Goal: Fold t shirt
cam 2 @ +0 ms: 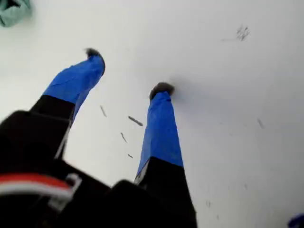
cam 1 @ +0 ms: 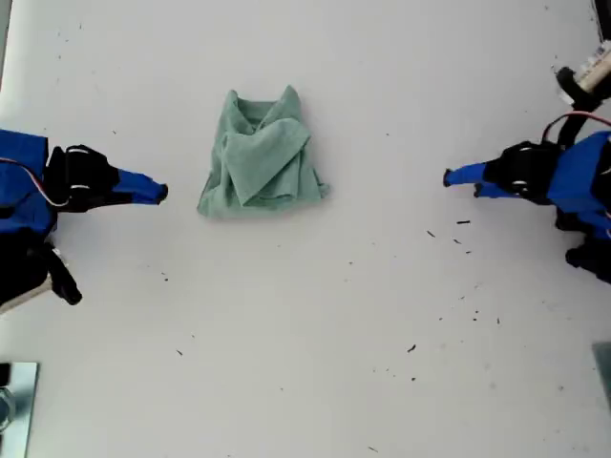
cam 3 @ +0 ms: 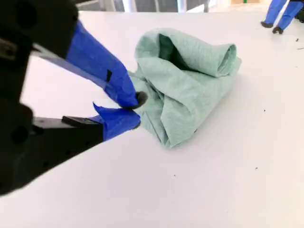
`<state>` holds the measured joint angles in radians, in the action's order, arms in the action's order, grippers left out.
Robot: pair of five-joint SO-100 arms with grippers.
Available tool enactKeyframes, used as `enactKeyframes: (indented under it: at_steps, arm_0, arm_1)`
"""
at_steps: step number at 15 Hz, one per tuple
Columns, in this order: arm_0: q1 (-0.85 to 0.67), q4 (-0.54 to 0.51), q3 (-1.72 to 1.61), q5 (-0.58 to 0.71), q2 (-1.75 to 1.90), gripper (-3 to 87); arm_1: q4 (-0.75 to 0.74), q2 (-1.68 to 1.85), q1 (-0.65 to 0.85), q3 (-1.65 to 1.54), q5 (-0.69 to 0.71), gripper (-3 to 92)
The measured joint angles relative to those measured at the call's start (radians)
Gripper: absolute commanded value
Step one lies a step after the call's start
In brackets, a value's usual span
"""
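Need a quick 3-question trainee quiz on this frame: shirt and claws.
1. True or false: my second claw is gripping the shirt.
2. Which claw is open? A) my first claw B) my second claw C) both
3. On which side of the exterior view does my first claw sit?

Key:
1. False. It is shut, beside the shirt and apart from it.
2. A
3. The exterior view's right.
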<state>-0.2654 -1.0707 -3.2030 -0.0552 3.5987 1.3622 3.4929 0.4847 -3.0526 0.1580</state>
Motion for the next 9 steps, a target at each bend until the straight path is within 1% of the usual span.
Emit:
enactKeyframes:
  at_steps: [2,3,5,9]
  arm_0:
    - [0.02,0.0,-0.014,0.006,0.0,14.8]
    - [0.031,0.0,-0.014,0.008,0.0,14.8]
    - [0.034,0.0,-0.014,0.008,0.0,14.8]
    - [0.034,0.0,-0.014,0.008,0.0,14.8]
  arm_1:
    - [-0.005,0.003,0.018,-0.006,0.344,20.1]
    - [-0.005,0.003,0.021,-0.006,0.463,19.8]
    - [-0.005,0.003,0.021,-0.006,0.511,19.1]
    - [-0.005,0.003,0.021,-0.006,0.517,18.6]
